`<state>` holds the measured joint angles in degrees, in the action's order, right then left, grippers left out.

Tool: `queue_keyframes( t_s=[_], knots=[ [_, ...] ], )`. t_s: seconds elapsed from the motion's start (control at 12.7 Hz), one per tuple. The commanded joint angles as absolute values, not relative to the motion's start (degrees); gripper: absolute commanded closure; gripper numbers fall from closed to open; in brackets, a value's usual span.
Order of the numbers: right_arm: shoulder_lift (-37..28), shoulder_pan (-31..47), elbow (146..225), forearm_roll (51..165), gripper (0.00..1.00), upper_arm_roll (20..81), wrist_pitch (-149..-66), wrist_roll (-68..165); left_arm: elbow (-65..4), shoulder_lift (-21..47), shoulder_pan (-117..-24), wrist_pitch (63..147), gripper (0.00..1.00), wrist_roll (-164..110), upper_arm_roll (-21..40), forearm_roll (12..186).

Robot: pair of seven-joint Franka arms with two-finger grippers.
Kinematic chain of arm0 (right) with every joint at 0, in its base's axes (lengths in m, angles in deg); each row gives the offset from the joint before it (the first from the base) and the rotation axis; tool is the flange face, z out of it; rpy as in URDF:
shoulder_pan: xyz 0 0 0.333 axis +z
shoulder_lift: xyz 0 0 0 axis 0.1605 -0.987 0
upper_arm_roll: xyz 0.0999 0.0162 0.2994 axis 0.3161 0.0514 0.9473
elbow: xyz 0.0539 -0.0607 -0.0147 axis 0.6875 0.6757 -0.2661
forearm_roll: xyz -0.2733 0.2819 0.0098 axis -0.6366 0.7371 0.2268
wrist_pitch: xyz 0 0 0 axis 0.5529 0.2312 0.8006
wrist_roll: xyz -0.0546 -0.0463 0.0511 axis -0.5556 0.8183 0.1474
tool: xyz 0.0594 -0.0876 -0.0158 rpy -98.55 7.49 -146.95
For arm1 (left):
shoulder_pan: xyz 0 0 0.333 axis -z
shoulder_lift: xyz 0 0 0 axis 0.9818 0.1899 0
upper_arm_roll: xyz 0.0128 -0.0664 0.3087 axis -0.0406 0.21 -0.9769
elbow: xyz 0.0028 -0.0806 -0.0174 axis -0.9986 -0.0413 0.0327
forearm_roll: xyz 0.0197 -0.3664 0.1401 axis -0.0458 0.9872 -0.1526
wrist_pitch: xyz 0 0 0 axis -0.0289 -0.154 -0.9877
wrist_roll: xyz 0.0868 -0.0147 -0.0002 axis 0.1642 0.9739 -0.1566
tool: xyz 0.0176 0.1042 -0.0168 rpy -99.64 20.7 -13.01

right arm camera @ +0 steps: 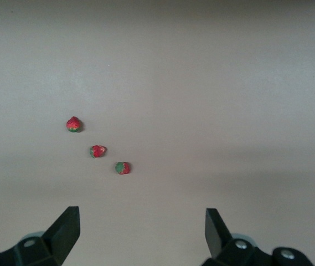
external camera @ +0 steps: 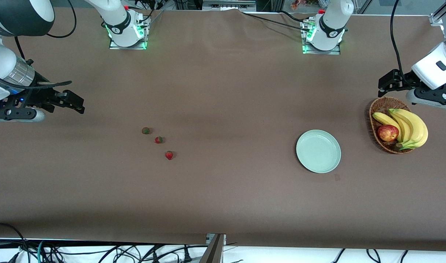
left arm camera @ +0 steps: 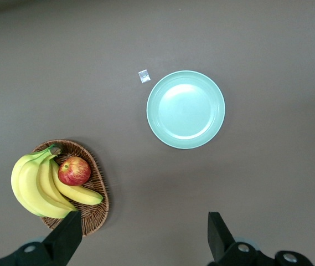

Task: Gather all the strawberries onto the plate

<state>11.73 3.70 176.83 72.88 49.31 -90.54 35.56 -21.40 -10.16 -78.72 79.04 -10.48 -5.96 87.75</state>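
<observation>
- Nearest the table's front edge, the strawberry (external camera: 169, 155) closest to the camera lies alone on the brown cloth, toward the right arm's end. It's the lowest of three in a short diagonal row, all well apart from the plate.
- Next, a bit farther from the camera, come the middle strawberry (external camera: 158, 140) and then the farthest strawberry (external camera: 146, 130). None touch each other, and none is in the plate yet, so the job looks like it's at the very start.
- Roughly level with them, toward the left arm's end, sits the mint-green plate (external camera: 318, 151), empty. A tiny scrap (external camera: 337, 177) lies just beside it on the cloth.
- Slightly farther from the camera, near the table's edge at the left arm's end, is a wicker basket (external camera: 377, 109) with bananas (external camera: 409, 127) and an apple (external camera: 388, 133). Not part of the task.
- Right gripper (external camera: 75, 102) hangs near the table's edge at its own end, fingers spread wide, nothing held.
- Left gripper (external camera: 387, 81) hovers by the basket, fingers also wide and empty; it seems to be waiting.
- Tip for the pick: the berries are tiny, so the right gripper probably wants to drop straight over one, straddle it, and close gently so it doesn't squirt out or bump its neighbour.
</observation>
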Motion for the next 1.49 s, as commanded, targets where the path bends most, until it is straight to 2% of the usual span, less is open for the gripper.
queue_keyframes(
  t_s=[0.0,0.63,0.94,1.26,1.41],
  knots=[
    [13.22,3.86,179.58,71.93,0.00,49.68,-93.15,35.81,-21.95,-11.12,-78.79,79.50,0.00,-10.79,-5.88,88.78],
    [11.47,4.12,177.84,68.76,0.00,49.50,-95.53,35.63,-22.04,-11.12,-78.88,79.41,0.00,-10.53,-5.97,88.87],
    [4.28,7.11,177.66,68.41,0.00,49.77,-95.45,36.07,-22.04,-11.12,-78.96,79.33,0.00,-10.35,-5.97,88.78],
    [-1.00,7.64,182.30,70.42,0.00,53.19,-97.54,35.99,-22.04,-11.21,-78.96,79.33,0.00,-10.53,-5.97,88.87],
    [-1.10,7.72,191.32,73.07,0.00,53.55,-107.60,35.81,-22.04,-11.21,-78.88,79.33,0.00,-10.53,-5.97,88.78]
  ],
)
